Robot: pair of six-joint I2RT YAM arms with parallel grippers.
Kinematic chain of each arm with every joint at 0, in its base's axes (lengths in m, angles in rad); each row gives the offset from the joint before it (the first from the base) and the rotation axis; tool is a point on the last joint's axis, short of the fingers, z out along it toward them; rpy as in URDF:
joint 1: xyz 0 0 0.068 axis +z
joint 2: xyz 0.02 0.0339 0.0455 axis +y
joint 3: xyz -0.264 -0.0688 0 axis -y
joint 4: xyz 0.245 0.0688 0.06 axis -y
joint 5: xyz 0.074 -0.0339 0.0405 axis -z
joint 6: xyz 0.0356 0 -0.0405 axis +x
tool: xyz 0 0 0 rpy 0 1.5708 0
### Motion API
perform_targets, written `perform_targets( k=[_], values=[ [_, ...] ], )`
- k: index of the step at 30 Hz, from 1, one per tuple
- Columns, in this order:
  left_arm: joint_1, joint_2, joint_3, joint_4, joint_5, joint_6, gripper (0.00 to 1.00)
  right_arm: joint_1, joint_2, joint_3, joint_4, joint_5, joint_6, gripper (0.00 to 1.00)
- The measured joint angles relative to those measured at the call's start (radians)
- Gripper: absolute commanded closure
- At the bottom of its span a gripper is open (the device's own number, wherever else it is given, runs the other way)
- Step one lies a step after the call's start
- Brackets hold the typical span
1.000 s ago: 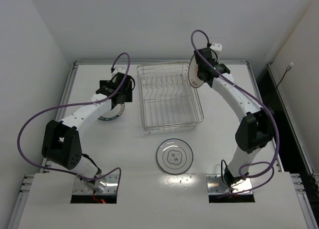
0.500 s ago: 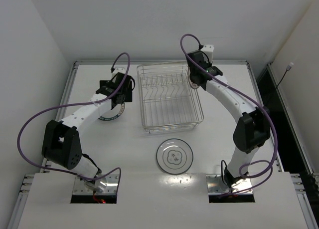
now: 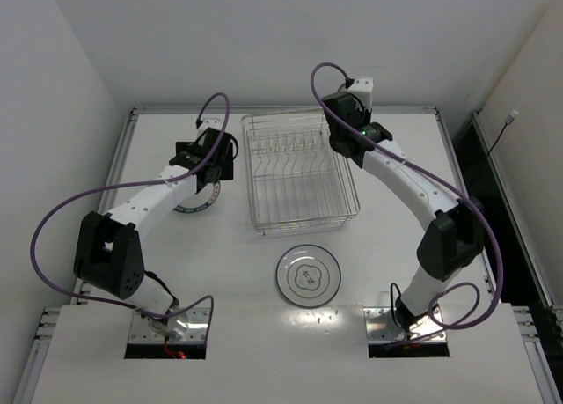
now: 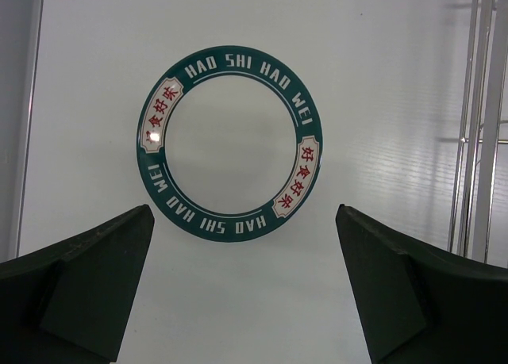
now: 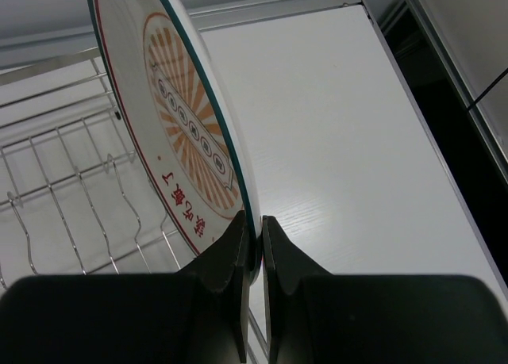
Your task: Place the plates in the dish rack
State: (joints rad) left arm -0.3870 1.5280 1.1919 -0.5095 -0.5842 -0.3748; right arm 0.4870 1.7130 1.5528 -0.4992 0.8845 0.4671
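From above, my left gripper (image 3: 209, 168) hides the green-rimmed plate (image 3: 195, 205) except its 6 o'clock arc, and the motif on the near plate (image 3: 308, 276) is too small for me to read. The right wrist view cuts the sunburst plate (image 5: 186, 154) at 12 o'clock, the left wrist view the dish rack (image 4: 479, 142) at 3 o'clock.

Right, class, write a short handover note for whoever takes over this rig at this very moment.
Right gripper: fingers shut on the sunburst plate, held on edge over the rack's right end.
Left gripper: fingers open, above the green-rimmed plate lying flat on the table left of the rack.
Third plate lies flat in front of the rack.
Done: none racked yet.
Left: slot all three plates.
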Motion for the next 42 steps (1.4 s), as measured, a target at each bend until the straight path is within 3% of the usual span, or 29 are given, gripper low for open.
perform_targets(
  k=[16, 29, 32, 40, 42],
  values=[
    [0.000, 0.000, 0.000, 0.000, 0.000, 0.000, 0.01, 0.014, 0.006, -0.019, -0.005, -0.027, 0.015, 1.00],
    [0.000, 0.000, 0.000, 0.000, 0.000, 0.000, 0.01, 0.015, 0.151, 0.031, -0.013, -0.076, 0.031, 1.00],
    [0.000, 0.000, 0.000, 0.000, 0.000, 0.000, 0.01, 0.014, 0.152, 0.032, -0.013, -0.085, 0.032, 0.85],
    [0.000, 0.000, 0.000, 0.000, 0.000, 0.000, 0.01, 0.012, 0.127, 0.014, -0.028, -0.160, 0.031, 0.63],
    [0.000, 0.000, 0.000, 0.000, 0.000, 0.000, 0.01, 0.011, 0.098, 0.005, -0.044, -0.180, 0.029, 0.61]
  ],
)
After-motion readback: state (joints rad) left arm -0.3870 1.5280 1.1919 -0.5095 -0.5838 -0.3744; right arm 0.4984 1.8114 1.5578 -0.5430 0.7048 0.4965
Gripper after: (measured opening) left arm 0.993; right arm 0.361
